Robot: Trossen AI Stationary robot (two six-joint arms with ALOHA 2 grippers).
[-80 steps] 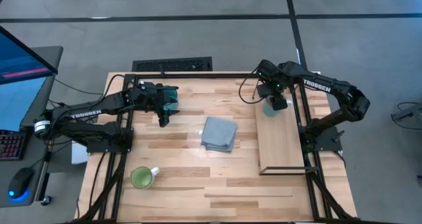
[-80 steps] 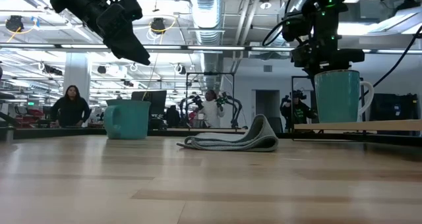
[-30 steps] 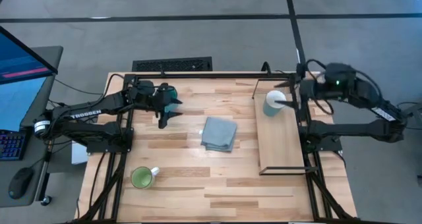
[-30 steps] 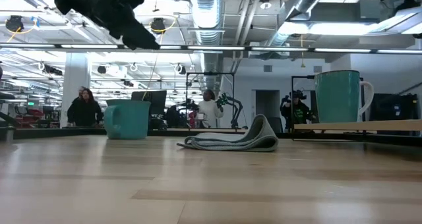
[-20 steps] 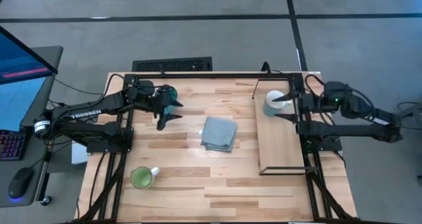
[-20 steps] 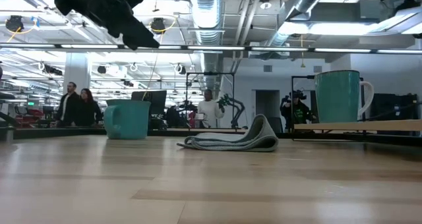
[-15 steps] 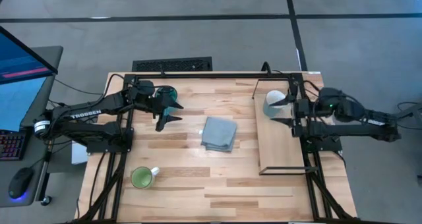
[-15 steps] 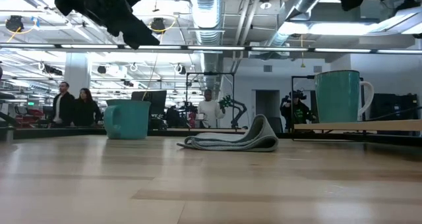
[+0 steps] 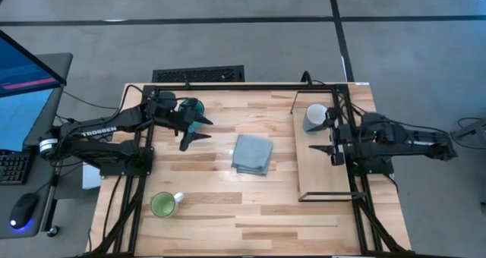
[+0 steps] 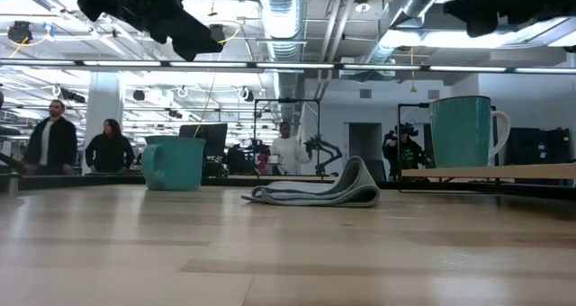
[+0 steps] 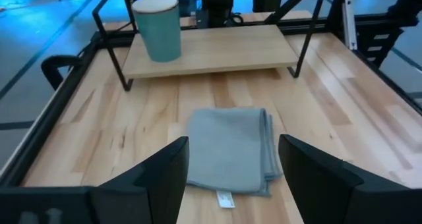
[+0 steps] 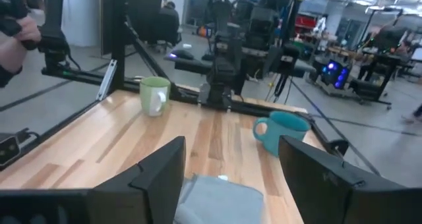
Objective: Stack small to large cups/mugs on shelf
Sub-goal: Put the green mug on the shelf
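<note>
From above: one mug [image 9: 315,117] stands on the shelf [image 9: 323,167]; right gripper [image 9: 331,136] beside it, fingers spread, empty. Left gripper [image 9: 196,130] open and empty, next to the teal mug [image 9: 190,108]; it should straddle that wall squarely before closing. Green mug [image 9: 163,205] near the front edge, cloth [image 9: 252,153] mid-table.

Table height: people [image 10: 81,145] stand in the room behind.

Left wrist: slatted tabletop [image 11: 119,128] bare around cloth

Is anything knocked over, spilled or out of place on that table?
Nothing is spilled or tipped. One teal mug stands upright on the shelf; another teal mug and the green mug stand upright on the table. The folded cloth lies flat mid-table.
</note>
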